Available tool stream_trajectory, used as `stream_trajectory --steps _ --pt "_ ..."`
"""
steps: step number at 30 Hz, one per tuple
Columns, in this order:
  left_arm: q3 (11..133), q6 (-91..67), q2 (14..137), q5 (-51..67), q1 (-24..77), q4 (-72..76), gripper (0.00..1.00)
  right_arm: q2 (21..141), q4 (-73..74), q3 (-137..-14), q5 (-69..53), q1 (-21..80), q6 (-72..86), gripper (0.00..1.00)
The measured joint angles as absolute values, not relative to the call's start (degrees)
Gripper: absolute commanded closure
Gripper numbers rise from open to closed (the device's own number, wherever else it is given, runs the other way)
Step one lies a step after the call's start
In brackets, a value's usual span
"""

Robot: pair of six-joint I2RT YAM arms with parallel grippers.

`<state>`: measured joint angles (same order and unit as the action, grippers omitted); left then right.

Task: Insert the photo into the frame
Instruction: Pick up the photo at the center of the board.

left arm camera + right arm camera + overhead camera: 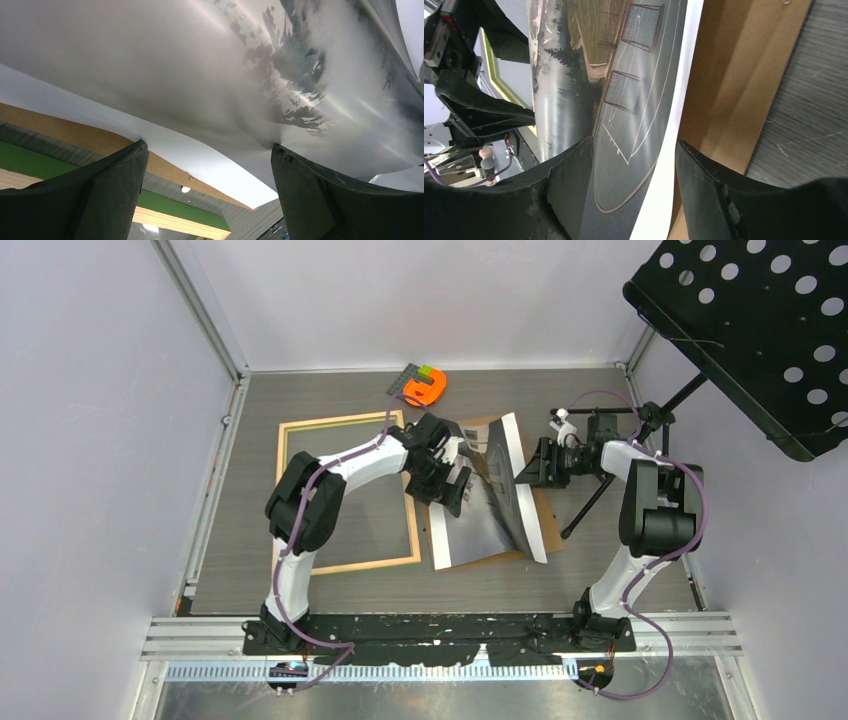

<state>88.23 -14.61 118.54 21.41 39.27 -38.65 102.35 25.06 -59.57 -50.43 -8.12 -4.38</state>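
Left gripper (207, 147) wide open against the curled photo (490, 515); print not yet in frame (345, 420).
Photo sits centre of the overhead view on the brown backing board (734, 75), right edge raised; frame lies flat to its left, pale face up. Right gripper (634, 145) stands part-open astride the white edge, apparently unclamped. Risk: the bowed sheet slips or creases if pushed. Left arm hides part of the frame's right side; finger contact unclear.
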Motion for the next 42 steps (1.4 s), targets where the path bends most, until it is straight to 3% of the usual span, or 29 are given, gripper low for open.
stream_trajectory --steps 22,42 --pt "85.58 -14.52 116.99 22.37 39.27 -35.66 0.03 107.0 28.29 -64.4 -43.44 -8.36 -8.38 0.34" --pt "85.56 -14.55 117.01 22.57 39.27 -35.55 0.03 107.63 26.17 -64.64 -48.14 -8.32 -5.82 0.34"
